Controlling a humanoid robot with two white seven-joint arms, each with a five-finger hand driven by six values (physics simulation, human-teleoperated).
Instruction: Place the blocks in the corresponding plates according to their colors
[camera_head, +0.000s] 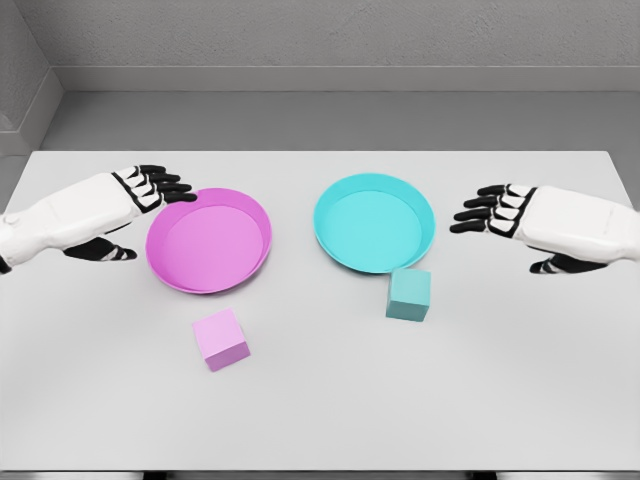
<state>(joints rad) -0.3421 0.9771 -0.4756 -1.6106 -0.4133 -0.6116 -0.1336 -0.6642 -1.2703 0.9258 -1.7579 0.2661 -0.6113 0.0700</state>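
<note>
The left hand (140, 195) is held open above the desk (320, 420), its fingers spread at the far-left rim of the pink plate (209, 240); nothing is gripped. The pink block (221, 339) is seen on the desk just in front of that plate, apart from it. To the right of the pink plate lies the cyan plate (374, 222), and the cyan block (409, 295) is set at its near rim, seemingly touching. Further right, the right hand (500, 212) is held open and empty. Each hand is probably poised beside its own plate so that each block can be reached directly.
</note>
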